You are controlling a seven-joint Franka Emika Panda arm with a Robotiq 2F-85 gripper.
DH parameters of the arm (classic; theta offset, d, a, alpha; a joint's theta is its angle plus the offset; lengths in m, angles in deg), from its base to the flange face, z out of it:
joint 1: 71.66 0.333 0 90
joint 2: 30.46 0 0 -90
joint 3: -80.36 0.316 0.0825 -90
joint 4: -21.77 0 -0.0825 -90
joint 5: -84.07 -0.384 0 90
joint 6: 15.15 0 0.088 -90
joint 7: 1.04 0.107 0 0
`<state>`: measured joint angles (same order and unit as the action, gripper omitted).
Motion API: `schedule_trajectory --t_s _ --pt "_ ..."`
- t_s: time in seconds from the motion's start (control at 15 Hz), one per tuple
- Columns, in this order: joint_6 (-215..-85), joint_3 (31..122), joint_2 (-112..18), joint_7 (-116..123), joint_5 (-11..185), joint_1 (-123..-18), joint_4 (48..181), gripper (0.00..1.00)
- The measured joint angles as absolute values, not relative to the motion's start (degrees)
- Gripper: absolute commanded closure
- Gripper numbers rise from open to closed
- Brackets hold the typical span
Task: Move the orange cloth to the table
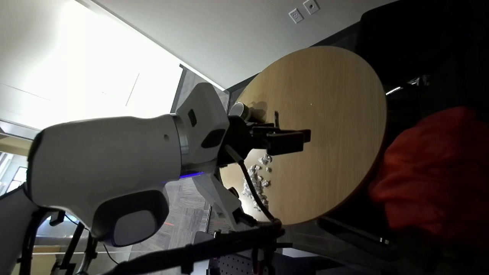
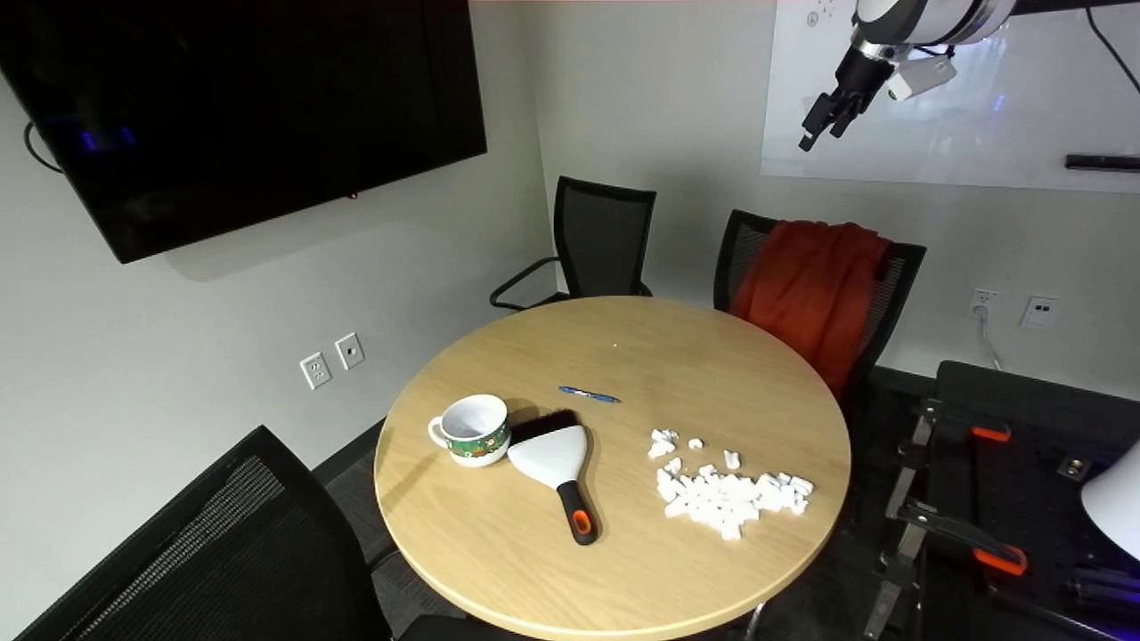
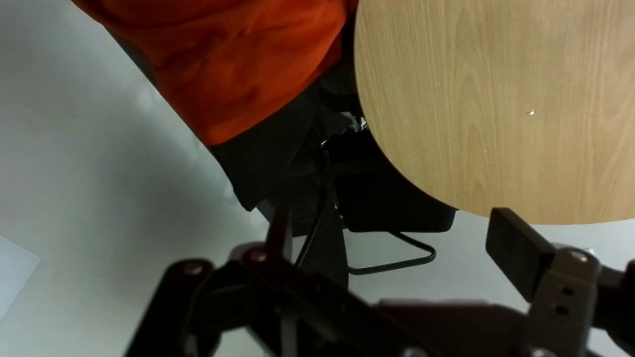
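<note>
Over the back of a chair hangs the cloth, just beside the table; my claw is spread wide, holding nothing.
I expect it to handle soft and limp, light for its size, in no danger of breaking, and with no stiffness to keep a shape: lifted, it should sag and trail. I judge the best hold to be a raised fold at the top of the chair, pinched deep so I take bunched fabric, since a thin edge could slide out. Its lower part hangs close by the table's edge and may catch, so I would lift high, then lay it down apart from the mug and the white bits.
</note>
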<state>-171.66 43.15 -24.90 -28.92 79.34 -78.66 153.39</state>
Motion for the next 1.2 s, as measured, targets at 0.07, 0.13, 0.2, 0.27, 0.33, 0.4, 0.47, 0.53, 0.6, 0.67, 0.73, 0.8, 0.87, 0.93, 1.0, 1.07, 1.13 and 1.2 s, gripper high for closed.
schedule_trajectory --t_s 0.07,0.13,0.2,0.27,0.33,0.4,0.47,0.53,0.6,0.67,0.73,0.8,0.87,0.93,1.0,1.07,1.13,1.2 --pt "-173.8 44.5 -25.6 -25.7 80.4 -80.2 153.4 0.00" --pt "-176.1 45.9 -26.8 -21.9 81.6 -81.8 153.3 0.00" --pt "-178.2 47.2 -28.5 -18.4 82.5 -83.4 153.1 0.00" --pt "-180.2 48.2 -30.4 -14.7 84.0 -84.9 152.8 0.00" --pt "-181.7 48.2 -32.6 -10.4 86.2 -85.6 152.5 0.00" --pt "-182.6 47.4 -35.0 -5.6 88.6 -85.7 151.9 0.00" --pt "-182.9 46.3 -37.3 -1.0 90.8 -85.6 151.1 0.00" --pt "-182.9 45.1 -39.6 3.1 92.5 -85.4 150.3 0.00" --pt "-182.9 43.5 -41.8 7.0 94.0 -85.2 149.6 0.00" --pt "-182.8 41.9 -43.8 10.3 95.0 -84.8 148.9 0.00" --pt "-182.8 40.2 -45.5 13.4 95.4 -84.3 148.4 0.00" --pt "-182.9 39.7 -46.3 13.9 95.5 -84.2 148.3 0.00" --pt "-182.9 39.7 -46.6 13.9 95.5 -84.3 148.3 0.00" --pt "-182.9 39.9 -46.6 13.9 95.5 -84.3 148.3 0.00" --pt "-182.9 39.9 -46.5 13.9 95.5 -84.2 148.3 0.00" --pt "-182.9 40.1 -46.5 13.9 95.5 -84.2 148.3 0.00" --pt "-182.9 40.1 -46.5 13.9 95.5 -84.1 148.3 0.00" --pt "-182.8 40.1 -46.6 14.0 95.0 -84.1 148.3 0.00"
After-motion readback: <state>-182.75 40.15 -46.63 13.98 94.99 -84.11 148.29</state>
